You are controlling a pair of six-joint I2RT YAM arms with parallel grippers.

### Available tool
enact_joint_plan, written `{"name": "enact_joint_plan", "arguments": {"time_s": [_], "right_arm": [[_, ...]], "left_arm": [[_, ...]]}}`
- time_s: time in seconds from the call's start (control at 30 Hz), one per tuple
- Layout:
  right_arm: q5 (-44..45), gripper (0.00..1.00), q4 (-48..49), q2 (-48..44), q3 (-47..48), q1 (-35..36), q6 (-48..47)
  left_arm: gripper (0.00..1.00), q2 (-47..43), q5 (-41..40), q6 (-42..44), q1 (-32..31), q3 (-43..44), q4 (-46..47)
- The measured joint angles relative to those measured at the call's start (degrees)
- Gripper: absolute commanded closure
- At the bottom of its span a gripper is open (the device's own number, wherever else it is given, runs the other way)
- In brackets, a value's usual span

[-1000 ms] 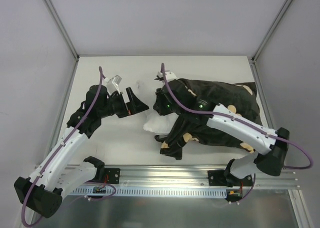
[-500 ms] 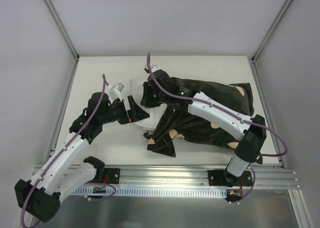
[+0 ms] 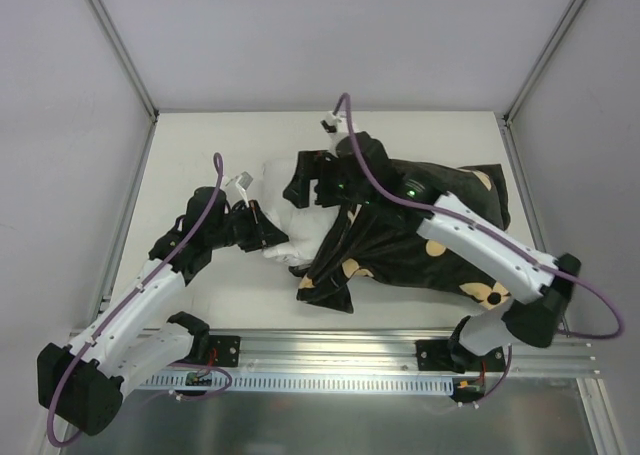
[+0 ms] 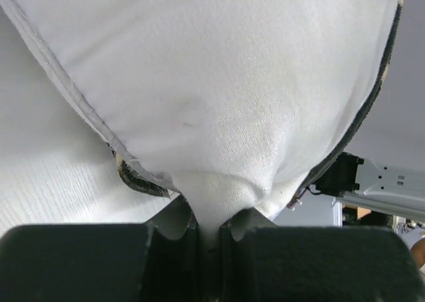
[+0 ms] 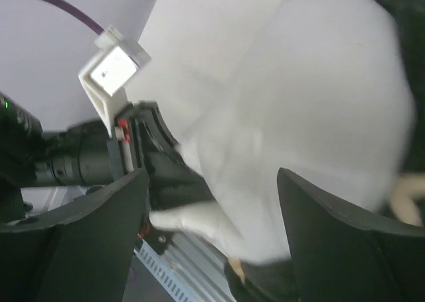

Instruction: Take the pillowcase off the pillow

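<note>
The white pillow (image 3: 288,218) lies mid-table with its left end bare, the rest inside the black flower-printed pillowcase (image 3: 420,240). My left gripper (image 3: 264,234) is shut on the pillow's left corner; in the left wrist view the white cloth (image 4: 232,103) is pinched between the jaws of the left gripper (image 4: 209,226), with a dark pillowcase edge (image 4: 136,181) beside it. My right gripper (image 3: 308,187) hovers open over the bare pillow end at the pillowcase mouth. Between the spread fingers of the right gripper (image 5: 212,229) the right wrist view shows the pillow (image 5: 319,103) with nothing gripped.
The pale table (image 3: 200,145) is walled at the back and sides, with slanted frame posts (image 3: 120,45) at the far corners. An aluminium rail (image 3: 330,350) runs along the near edge. The pillowcase reaches close to the table's right edge.
My left gripper moved in and closed on the pillow's corner. My right gripper, shut a second ago, opened and shifted slightly back over the bare pillow end.
</note>
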Motion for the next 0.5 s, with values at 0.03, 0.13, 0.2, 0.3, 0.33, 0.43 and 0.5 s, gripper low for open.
{"name": "enact_joint_plan", "arguments": {"time_s": [0.03, 0.13, 0.2, 0.3, 0.33, 0.43, 0.5], "right_arm": [[1.2, 0.18, 0.5, -3.2, -2.3, -0.1, -0.5], [7.1, 0.18, -0.6, -14.7, -11.1, -0.2, -1.5], [11.8, 0.18, -2.8, -20.2, -15.0, -0.3, -1.6], [16.5, 0.17, -6.5, -21.7, -16.9, -0.5, -1.5], [17.2, 0.17, -7.3, -20.7, -16.9, -0.5, -1.4], [19.1, 0.37, -8.6, -14.7, -17.1, -0.5, -1.4], [20.0, 0.67, -9.2, -11.1, -18.3, -0.5, -0.9]], "left_arm": [[1.00, 0.0, -0.2, -0.2, 0.0, 0.0, 0.0], [1.00, -0.8, -1.6, -0.6, -0.3, -0.8, 0.1], [1.00, -1.6, -2.5, -0.8, -0.4, -1.5, 0.1], [1.00, -1.9, -3.1, -1.3, -0.4, -2.1, 0.2], [1.00, -1.9, -3.2, -1.5, -0.4, -2.1, 0.4], [1.00, -1.6, -3.4, -1.9, -0.4, -2.2, 0.5], [1.00, -1.6, -3.8, -2.1, -0.4, -2.2, 0.5]]}}
